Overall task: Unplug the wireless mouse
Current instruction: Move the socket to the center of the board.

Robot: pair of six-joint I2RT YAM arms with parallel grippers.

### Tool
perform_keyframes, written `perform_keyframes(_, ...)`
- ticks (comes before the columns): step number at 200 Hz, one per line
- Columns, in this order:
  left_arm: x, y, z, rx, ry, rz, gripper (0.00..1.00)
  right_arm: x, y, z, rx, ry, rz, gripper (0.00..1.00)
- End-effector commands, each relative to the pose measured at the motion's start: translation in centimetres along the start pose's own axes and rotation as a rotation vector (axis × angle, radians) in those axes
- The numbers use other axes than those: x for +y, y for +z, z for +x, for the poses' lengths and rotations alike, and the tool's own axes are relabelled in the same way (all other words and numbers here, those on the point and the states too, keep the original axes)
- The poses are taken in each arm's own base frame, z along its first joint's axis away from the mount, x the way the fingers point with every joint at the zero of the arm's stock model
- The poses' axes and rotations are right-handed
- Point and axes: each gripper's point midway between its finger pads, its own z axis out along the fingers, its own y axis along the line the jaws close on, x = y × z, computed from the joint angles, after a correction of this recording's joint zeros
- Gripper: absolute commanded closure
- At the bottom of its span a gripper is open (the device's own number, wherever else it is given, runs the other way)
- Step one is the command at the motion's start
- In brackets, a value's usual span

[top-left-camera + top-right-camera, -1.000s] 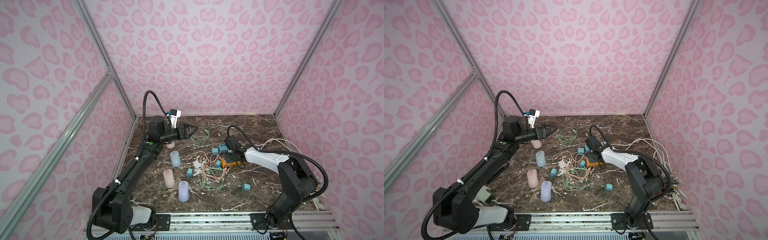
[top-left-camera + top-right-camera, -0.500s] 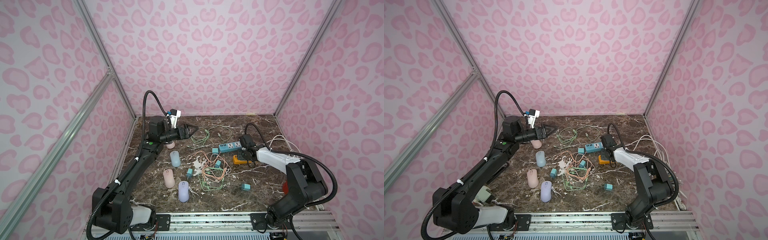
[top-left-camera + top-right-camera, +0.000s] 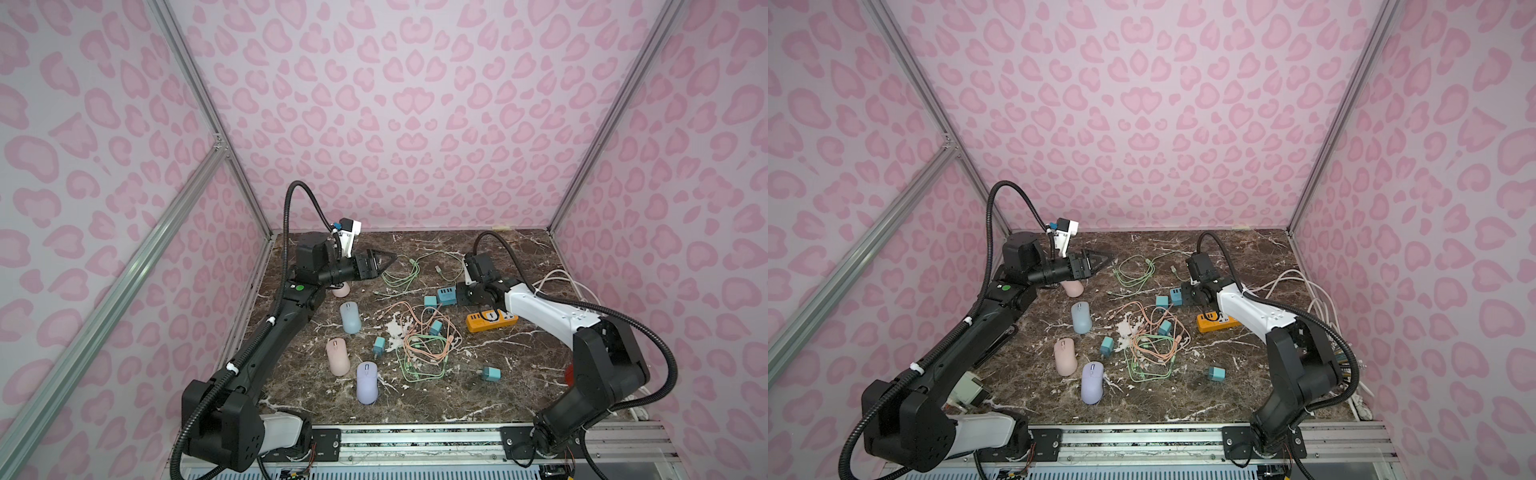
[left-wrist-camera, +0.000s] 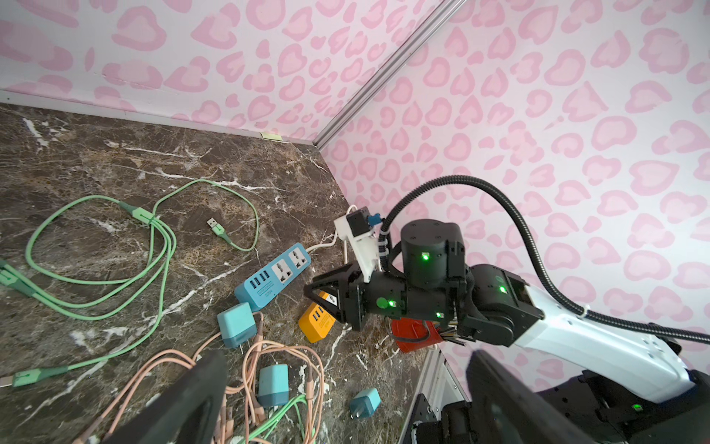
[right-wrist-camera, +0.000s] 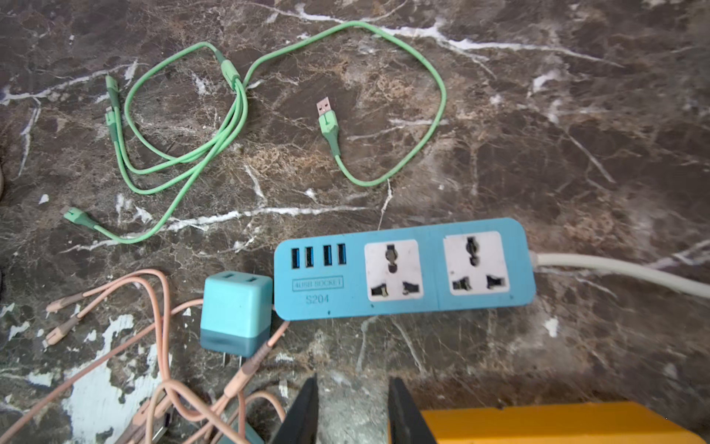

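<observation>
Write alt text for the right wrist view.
A blue power strip lies on the table, every port empty, a teal charger at its USB end. A green cable lies beyond; the right gripper, open and empty, beside an orange strip.

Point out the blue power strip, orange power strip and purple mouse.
blue power strip (image 5: 430, 269): right wrist view, top face.
orange power strip (image 3: 484, 323): in a top view, top face.
purple mouse (image 3: 367, 382): in a top view, back.

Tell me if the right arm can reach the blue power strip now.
Probably yes: the right gripper hangs just short of the blue power strip, jaws apart and empty, only bare marble between.
</observation>
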Motion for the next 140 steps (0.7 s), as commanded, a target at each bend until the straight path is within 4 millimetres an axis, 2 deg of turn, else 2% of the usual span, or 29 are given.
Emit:
perform_keyframes(1, -0.1, -0.2, -0.1, -0.007, 0.022, -0.001, 0.00, 0.9, 1.2, -1.3, 0.006, -0.040, 0.009, 0.68)
perform_keyframes(16, -0.1, -0.2, 0.0, -0.009, 0.026, -0.004, 0.00, 1.3, 2.2, -2.3, 0.002, -0.078, 0.057, 0.68)
perform_keyframes(23, -0.1, -0.3, 0.0, -0.011, 0.028, -0.005, 0.00, 1.2, 2.9, -2.1, 0.019, -0.099, 0.085, 0.68)
perform_keyframes(28, -0.2, -0.4, -0.1, -0.013, 0.032, -0.006, 0.00, 1.6, 3.0, -3.2, 0.004, -0.108, 0.090, 0.68)
perform_keyframes(41, -0.4, -0.5, -0.2, -0.020, 0.042, -0.005, 0.00, 1.6, 4.2, -3.1, 0.032, -0.127, 0.119, 0.68)
perform_keyframes(91, -0.2, -0.6, 0.1, -0.009, 0.028, -0.017, 0.00, 2.0, 6.4, -1.6, 0.081, -0.172, 0.166, 0.68)
perform_keyframes(140, -0.3, -0.8, 0.0, -0.014, 0.033, -0.022, 0.00, 0.9, 7.2, -0.4, 0.103, -0.173, 0.212, 0.68)
